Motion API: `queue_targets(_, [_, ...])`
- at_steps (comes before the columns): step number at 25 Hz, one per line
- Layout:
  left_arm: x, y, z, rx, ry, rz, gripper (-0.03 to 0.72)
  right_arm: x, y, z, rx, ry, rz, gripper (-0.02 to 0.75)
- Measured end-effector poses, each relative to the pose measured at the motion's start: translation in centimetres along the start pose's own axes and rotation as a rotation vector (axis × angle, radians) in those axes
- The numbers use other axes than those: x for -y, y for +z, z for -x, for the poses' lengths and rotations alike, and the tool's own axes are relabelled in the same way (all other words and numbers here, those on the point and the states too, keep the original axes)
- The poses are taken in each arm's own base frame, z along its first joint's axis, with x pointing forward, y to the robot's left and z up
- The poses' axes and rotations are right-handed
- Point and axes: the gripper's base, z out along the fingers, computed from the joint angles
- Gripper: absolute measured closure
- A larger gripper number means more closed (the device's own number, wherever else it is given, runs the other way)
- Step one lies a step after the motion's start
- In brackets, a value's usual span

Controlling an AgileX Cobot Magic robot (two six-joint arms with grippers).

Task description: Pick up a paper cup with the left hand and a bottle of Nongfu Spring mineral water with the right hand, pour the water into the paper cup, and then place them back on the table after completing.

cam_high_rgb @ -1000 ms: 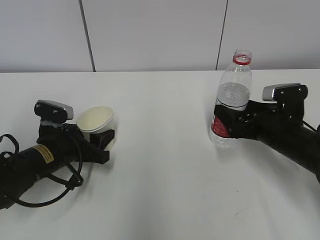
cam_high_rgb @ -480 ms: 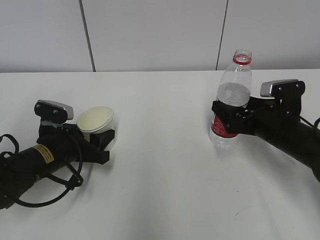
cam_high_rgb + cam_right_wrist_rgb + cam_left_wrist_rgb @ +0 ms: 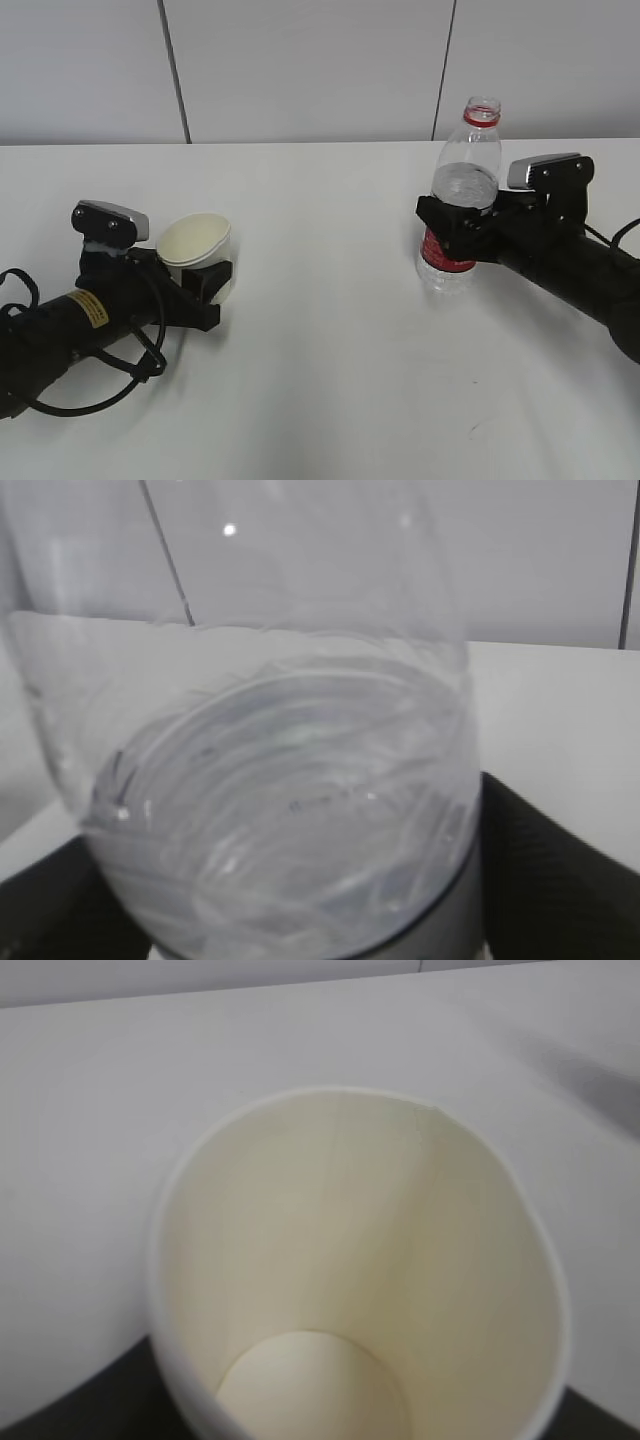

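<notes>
The left hand, a black arm with a yellow sticker, has its gripper (image 3: 205,283) shut on a white paper cup (image 3: 196,250), held tilted just above the table (image 3: 320,330). The left wrist view looks into the empty cup (image 3: 350,1290). The right hand has its gripper (image 3: 455,235) open around the clear Nongfu Spring bottle (image 3: 462,195) with a red label and red neck ring, no cap, upright, its base at or just above the table. The bottle (image 3: 290,800) fills the right wrist view with black fingers (image 3: 545,870) either side. Water stands in its lower part.
A grey panelled wall (image 3: 300,70) rises behind the table's far edge. A black cable (image 3: 100,385) loops by the left arm. Bare tabletop lies between the two arms.
The right gripper at the bottle has shifted a little left. The left gripper holds the cup as before.
</notes>
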Motion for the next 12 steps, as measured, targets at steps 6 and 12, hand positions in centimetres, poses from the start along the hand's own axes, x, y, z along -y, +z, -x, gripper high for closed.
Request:
queue_targets(6, [0.05,0.00,-0.01,-0.001,0.003,-0.006,0.286,-0.01,0.00,-0.02,-0.002,-0.001,0.001,0.248])
queue_targets(12, [0.58,-0.02,-0.13,-0.014,0.029,-0.064,0.286,0.09,0.00,0.01,0.001,0.004,-0.010,0.278])
